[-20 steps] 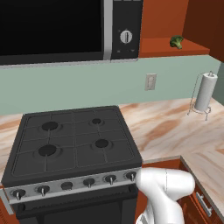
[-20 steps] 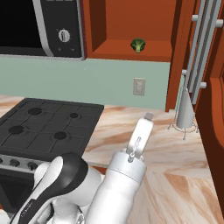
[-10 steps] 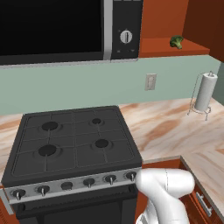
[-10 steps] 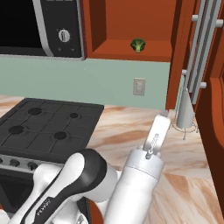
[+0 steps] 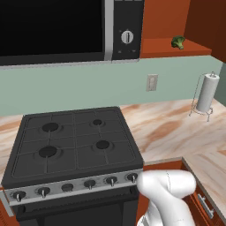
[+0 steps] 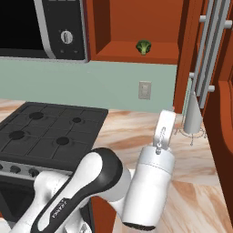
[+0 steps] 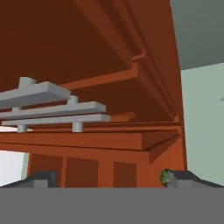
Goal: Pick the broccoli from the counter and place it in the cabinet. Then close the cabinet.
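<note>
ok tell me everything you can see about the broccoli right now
The broccoli is one small floret: a dark green bumpy crown on a short paler green stalk. It lies on its side on the flat orange-red shelf floor of the open cabinet, near the front edge, alone. Only the shelf touches it. The left base view shows it right of the microwave, above the wall outlet.

A black four-burner stove [image 5: 75,145] sits beneath a microwave [image 5: 66,28] with a round dial. A paper-towel roll [image 5: 206,92] stands upright in its wire holder, right of a wall outlet [image 5: 152,82].
</note>
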Motion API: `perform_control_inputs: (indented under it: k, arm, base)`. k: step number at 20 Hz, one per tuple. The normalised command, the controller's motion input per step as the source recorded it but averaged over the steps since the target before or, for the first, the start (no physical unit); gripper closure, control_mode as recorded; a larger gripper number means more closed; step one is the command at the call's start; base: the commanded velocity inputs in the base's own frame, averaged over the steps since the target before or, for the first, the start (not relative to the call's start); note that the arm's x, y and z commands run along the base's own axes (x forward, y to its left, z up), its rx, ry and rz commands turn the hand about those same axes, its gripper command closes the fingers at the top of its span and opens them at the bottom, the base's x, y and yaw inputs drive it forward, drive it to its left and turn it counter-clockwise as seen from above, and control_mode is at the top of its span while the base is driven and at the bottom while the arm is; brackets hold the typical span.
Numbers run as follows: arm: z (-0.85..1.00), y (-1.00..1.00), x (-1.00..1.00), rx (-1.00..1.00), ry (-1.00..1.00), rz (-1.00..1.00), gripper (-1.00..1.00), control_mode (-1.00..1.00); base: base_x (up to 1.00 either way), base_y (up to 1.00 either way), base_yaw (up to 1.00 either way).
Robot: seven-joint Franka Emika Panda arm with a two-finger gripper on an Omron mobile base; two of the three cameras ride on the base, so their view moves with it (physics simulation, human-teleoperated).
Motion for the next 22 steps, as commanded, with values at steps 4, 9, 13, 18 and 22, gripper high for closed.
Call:
perform_control_inputs:
  k: [4,9,13,18,22]
  arm:
    - [0.0,-0.11,0.65,-0.05,0.15,0.0,-1.0,-1.0]
    - [0.0,-0.31,0.56,0.0,0.14,0.0,-1.0,-1.0]
    - [0.0,-0.42,0.14,0.0,0.12,0.0,-1.0,-1.0]
    - [0.0,-0.11,0.53,0.0,0.13,0.0,-1.0,-1.0]
    - [-0.14,0.0,1.0,0.0,0.02,0.0,-1.0,-1.0]
  base:
    - [0.0,0.0,0.0]
    - [0.0,0.0,0.0]
    - [0.0,0.0,0.0]
    - [0.0,0.0,0.0]
    - [0.0,0.0,0.0]
